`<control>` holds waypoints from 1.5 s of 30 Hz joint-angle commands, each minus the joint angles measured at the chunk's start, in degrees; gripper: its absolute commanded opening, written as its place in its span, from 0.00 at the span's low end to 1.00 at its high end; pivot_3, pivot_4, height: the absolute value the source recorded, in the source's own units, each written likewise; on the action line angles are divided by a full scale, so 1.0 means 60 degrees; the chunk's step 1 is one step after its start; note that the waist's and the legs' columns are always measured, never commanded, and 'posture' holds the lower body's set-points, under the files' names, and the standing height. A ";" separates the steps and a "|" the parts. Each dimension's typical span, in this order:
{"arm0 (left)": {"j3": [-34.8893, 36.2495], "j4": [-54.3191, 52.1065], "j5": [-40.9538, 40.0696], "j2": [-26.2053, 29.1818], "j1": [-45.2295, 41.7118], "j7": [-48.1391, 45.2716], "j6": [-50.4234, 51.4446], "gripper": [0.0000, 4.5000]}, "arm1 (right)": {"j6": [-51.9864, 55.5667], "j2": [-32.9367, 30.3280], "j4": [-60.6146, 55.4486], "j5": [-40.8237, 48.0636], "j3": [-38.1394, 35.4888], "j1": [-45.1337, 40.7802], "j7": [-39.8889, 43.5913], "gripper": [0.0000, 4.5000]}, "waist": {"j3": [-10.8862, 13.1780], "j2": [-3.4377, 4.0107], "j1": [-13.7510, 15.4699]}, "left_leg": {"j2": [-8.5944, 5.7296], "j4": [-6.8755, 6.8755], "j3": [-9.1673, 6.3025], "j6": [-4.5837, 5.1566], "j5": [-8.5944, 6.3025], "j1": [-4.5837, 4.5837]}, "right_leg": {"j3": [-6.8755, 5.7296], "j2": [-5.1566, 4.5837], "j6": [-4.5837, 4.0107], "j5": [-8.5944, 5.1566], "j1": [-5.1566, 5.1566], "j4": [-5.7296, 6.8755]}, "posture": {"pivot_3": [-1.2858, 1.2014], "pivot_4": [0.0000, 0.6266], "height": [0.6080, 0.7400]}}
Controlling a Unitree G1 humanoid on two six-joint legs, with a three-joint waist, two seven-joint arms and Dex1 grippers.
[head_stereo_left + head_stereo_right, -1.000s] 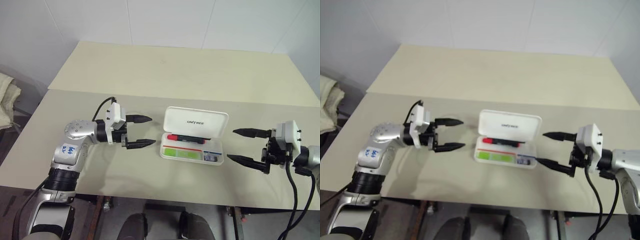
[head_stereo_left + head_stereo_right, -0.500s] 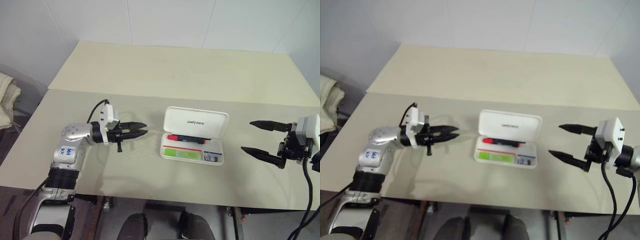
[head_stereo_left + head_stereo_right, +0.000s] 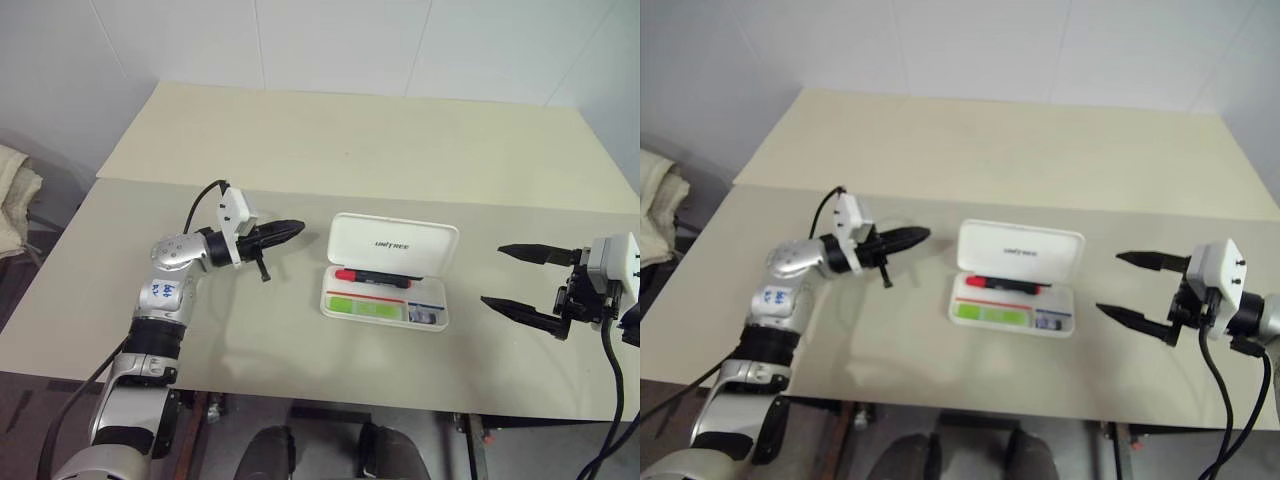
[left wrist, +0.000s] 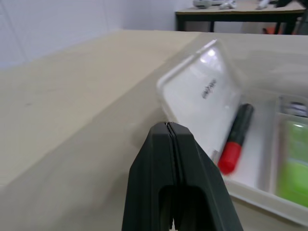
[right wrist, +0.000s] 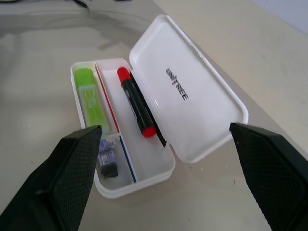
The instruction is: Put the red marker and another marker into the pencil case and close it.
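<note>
Case lies open, white, both markers inside; bare table around it; left gripper shut, empty; right gripper wide open, empty.

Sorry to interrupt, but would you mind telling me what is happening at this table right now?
A two-armed robot is packing a pencil case on the table. The red marker and the green highlighter already lie inside it, and the lid stands open. The left gripper, fingers shut and empty, points at the lid from the case's left side. The right gripper hangs open off to the right, touching nothing.
</note>
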 commanded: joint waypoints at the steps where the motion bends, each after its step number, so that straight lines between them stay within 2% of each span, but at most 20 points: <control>1: -0.0328 0.0731 0.0730 -0.0517 -0.0611 0.0983 -0.0134 0.01 | -0.0074 -0.0077 -0.0423 0.0040 -0.0111 0.0063 -0.0155 1.00 | 0.0000 -0.0001 0.0038 | -0.0002 0.0002 -0.0001 0.0000 0.0000 0.0001 | -0.0002 0.0000 0.0000 0.0000 0.0002 0.0001 | 0.52 0.24 1.00; 5: -0.0580 0.1496 0.1146 -0.1051 -0.1052 0.1419 -0.0108 0.01 | -0.0013 -0.0028 -0.0699 0.0080 -0.0113 0.0196 -0.0328 1.00 | 0.0002 -0.0005 0.0084 | -0.0003 0.0003 0.0002 0.0001 0.0000 -0.0003 | -0.0001 0.0000 0.0005 0.0003 0.0000 -0.0003 | 0.52 0.24 1.00; 12: -0.0641 0.1792 0.1035 -0.1539 -0.1545 0.0877 -0.0473 0.01 | 0.0054 0.0023 -0.0991 0.0139 -0.0107 0.0334 -0.0567 1.00 | 0.0004 -0.0008 0.0133 | -0.0002 0.0002 0.0005 0.0001 0.0000 -0.0007 | -0.0003 0.0000 0.0005 0.0002 -0.0003 -0.0006 | 0.52 0.24 1.00; 15: -0.0536 0.1723 0.0817 -0.1568 -0.1549 0.0479 -0.0639 0.01 | 0.0069 0.0030 -0.1040 0.0153 -0.0128 0.0372 -0.0625 1.00 | 0.0004 -0.0008 0.0154 | -0.0001 0.0002 0.0006 0.0001 0.0000 -0.0005 | -0.0002 0.0000 0.0005 0.0002 -0.0003 -0.0005 | 0.52 0.24 1.00; 23: -0.0670 0.0834 0.0120 -0.1152 -0.1132 -0.1893 -0.1047 0.01 | 0.0067 0.0100 -0.1182 0.0151 -0.0045 0.0457 -0.0815 1.00 | 0.0004 -0.0008 0.0180 | -0.0002 0.0003 0.0009 0.0001 0.0000 -0.0007 | -0.0002 0.0000 0.0004 0.0002 -0.0005 -0.0008 | 0.52 0.24 1.00; 30: -0.1242 0.0420 0.0299 -0.1069 -0.0957 -0.2912 -0.1132 0.01 | 0.0071 0.0090 -0.1220 0.0165 0.0027 0.0380 -0.0939 1.00 | 0.0004 -0.0008 0.0203 | -0.0001 0.0008 0.0008 0.0001 0.0000 -0.0007 | -0.0002 0.0000 0.0004 0.0002 -0.0002 -0.0007 | 0.52 0.24 1.00; 34: -0.1950 0.0291 0.0807 -0.0990 -0.0788 -0.3293 -0.1521 0.01 | 0.0088 0.0091 -0.1325 0.0199 0.0013 0.0425 -0.1032 1.00 | 0.0004 -0.0007 0.0199 | -0.0001 0.0006 0.0008 0.0001 0.0000 -0.0007 | -0.0003 0.0000 0.0004 0.0002 -0.0003 -0.0007 | 0.52 0.24 1.00; 39: -0.2696 0.0029 0.1250 -0.1185 -0.0598 -0.3259 -0.1295 0.01 | 0.0106 0.0158 -0.1518 0.0220 -0.0056 0.0595 -0.1209 1.00 | 0.0004 -0.0007 0.0220 | -0.0001 0.0009 0.0008 0.0002 0.0000 -0.0009 | -0.0003 0.0000 0.0004 0.0002 -0.0002 -0.0007 | 0.52 0.24 1.00; 45: -0.3367 0.0145 0.2105 -0.1543 -0.0676 -0.2432 -0.0497 0.01 | 0.0158 0.0280 -0.1936 0.0288 -0.0260 0.0966 -0.1504 1.00 | 0.0004 -0.0007 0.0233 | -0.0001 0.0009 0.0006 0.0002 0.0000 -0.0009 | -0.0002 0.0000 0.0004 0.0002 -0.0002 -0.0006 | 0.52 0.24 1.00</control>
